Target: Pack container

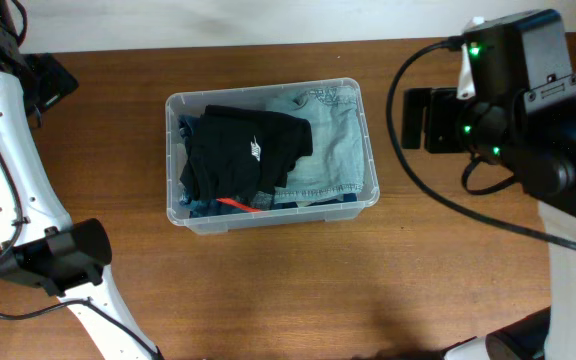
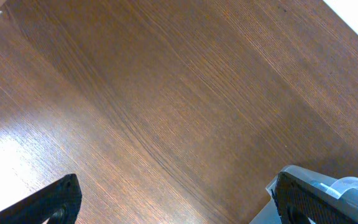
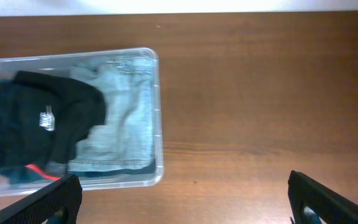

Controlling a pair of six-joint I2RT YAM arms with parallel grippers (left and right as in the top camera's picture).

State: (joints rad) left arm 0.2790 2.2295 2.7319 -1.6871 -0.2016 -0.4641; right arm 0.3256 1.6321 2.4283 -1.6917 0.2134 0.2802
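The large clear plastic bin (image 1: 268, 222) sits mid-frame in the overhead view, holding a black garment (image 1: 243, 150) and folded pale blue denim (image 1: 333, 140). My left gripper (image 2: 176, 186) hangs spread over the bare brown wooden table (image 2: 166, 93). My right gripper (image 3: 183, 183) is spread too and empty, with the bin at the left of its view. I judge packing nearly finished, since no loose item shows. The next move would be pressing the cloth flat. The garment's white logo (image 1: 256, 151) is too small to read.

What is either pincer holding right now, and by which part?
Nothing. The left pincer and the right pincer are both open and empty; the clothes lie in the container, away from both.
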